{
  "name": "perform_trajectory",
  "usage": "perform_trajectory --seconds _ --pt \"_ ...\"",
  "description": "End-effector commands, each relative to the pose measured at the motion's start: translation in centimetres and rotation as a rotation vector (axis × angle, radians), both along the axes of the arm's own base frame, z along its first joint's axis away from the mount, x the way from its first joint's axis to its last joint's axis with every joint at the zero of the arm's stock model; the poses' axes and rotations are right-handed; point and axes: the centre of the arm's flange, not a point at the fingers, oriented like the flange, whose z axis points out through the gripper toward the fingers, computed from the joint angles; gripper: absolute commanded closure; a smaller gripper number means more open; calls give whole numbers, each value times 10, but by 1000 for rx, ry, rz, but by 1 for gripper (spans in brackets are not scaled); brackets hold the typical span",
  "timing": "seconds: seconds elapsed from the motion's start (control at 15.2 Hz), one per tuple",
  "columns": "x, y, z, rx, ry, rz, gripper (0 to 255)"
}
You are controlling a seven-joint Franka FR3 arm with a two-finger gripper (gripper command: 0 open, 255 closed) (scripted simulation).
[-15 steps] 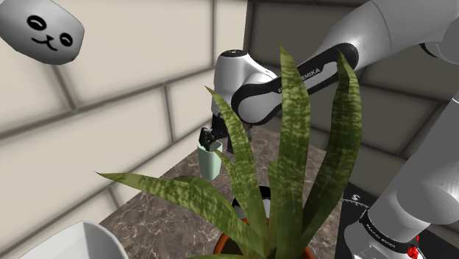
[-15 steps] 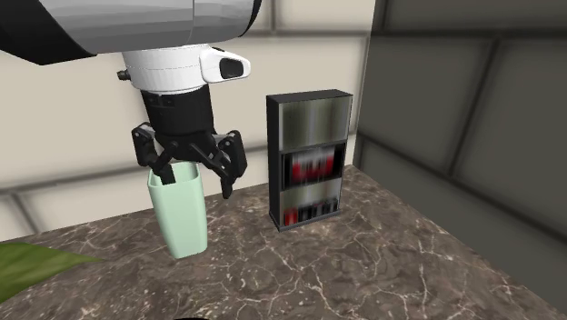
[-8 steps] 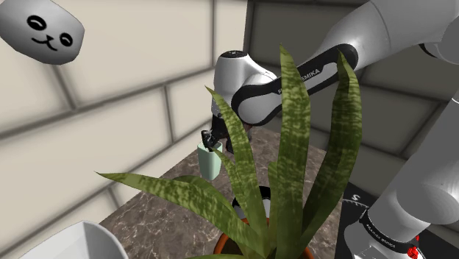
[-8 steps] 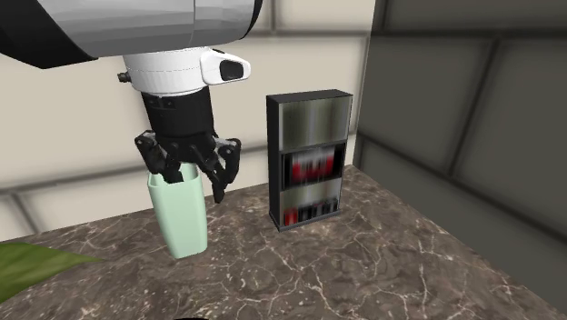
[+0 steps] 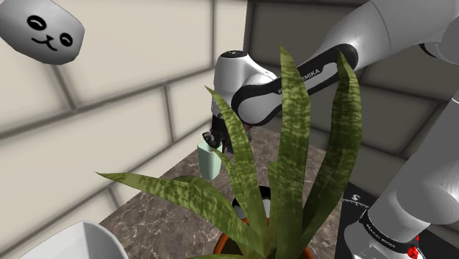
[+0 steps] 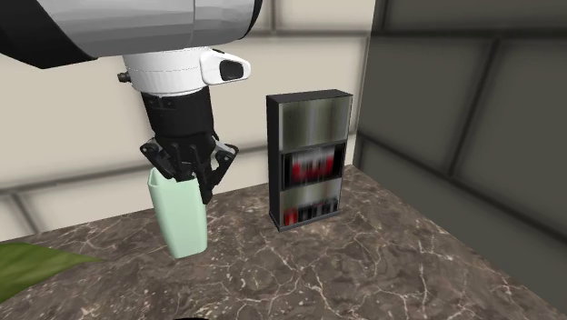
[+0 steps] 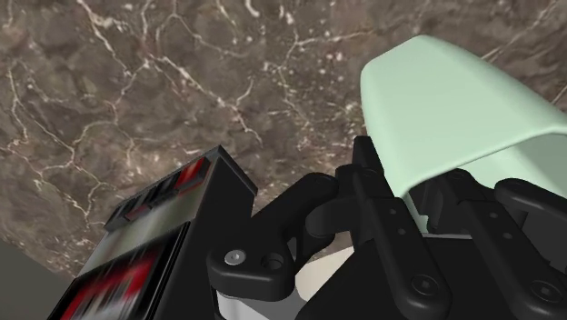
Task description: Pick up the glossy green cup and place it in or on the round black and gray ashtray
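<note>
Nearest the shoulder camera, a striped plant (image 5: 283,169) in a clay pot (image 5: 226,245) stands at the front of the marble bench (image 6: 382,264), and its tall leaves screen much of the work. Between those leaves, low on the bench, a round dark rim with a pale inside shows. I take it for the ashtray (image 5: 238,206), close by the pot and nearer than the cup. Beyond it stands the cup (image 6: 179,214), pale green and tapering, upright, with its base seemingly on the bench, so I judge it not yet lifted. The arm (image 5: 254,92) reaches over it from above, so the jaws point straight down at the open mouth. They are narrow, pinching the cup's wall at the rim, apparently on the side toward the shelf, with one side inside the mouth and the other outside, as the wrist view suggests. A rim pinch suits a cup probably too broad to span, and the approach from above keeps the jaws clear of the black shelf (image 6: 309,159), which stands near the cup on the second exterior view's right without touching it. Behind everything rises a pale block wall (image 5: 132,110). The grasp looks made. The next move calls for a straight lift, then a carry back toward the ashtray, where the leaves could snag the cup.
</note>
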Motion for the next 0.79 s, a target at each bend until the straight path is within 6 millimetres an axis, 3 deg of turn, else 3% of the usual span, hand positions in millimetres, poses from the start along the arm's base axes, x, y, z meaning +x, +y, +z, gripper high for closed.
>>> perform_trajectory --seconds 0.0,0.73 --pt "0 0 0 0 -1 0 255" --pt "0 0 58 0 -1 0 255"
